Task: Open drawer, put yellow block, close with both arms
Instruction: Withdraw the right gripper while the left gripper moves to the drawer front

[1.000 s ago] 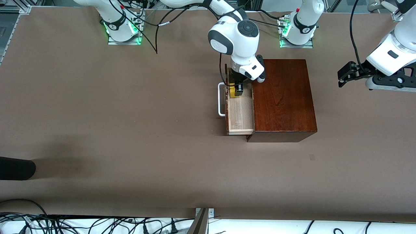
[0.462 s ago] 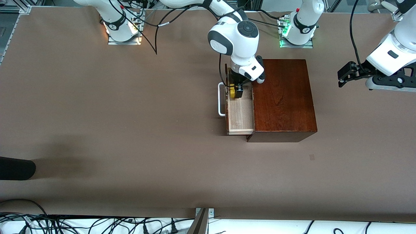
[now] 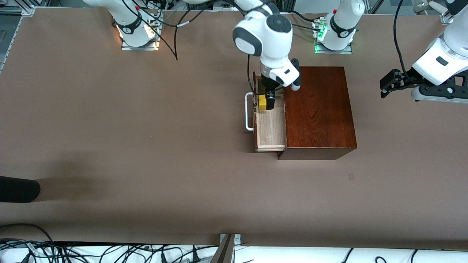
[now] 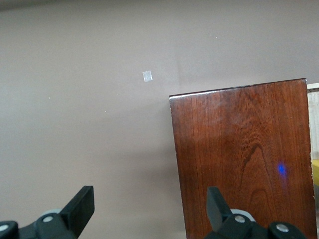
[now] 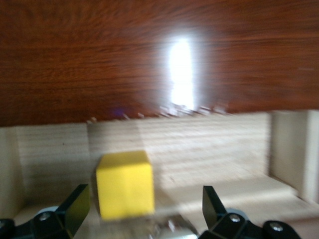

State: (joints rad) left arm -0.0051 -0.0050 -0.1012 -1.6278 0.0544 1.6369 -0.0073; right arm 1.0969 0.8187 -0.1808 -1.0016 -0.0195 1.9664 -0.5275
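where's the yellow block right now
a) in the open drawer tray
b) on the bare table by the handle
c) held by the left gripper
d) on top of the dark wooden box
a: the yellow block sits on the pale floor of the open drawer, with the right gripper open above it and its fingers apart on either side.

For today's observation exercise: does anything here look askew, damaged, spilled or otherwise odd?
Little stands out. The yellow block sits in the open drawer below the open right gripper. The wooden box looks square, but its edge along the drawer opening is chipped. The left gripper waits open over bare table.
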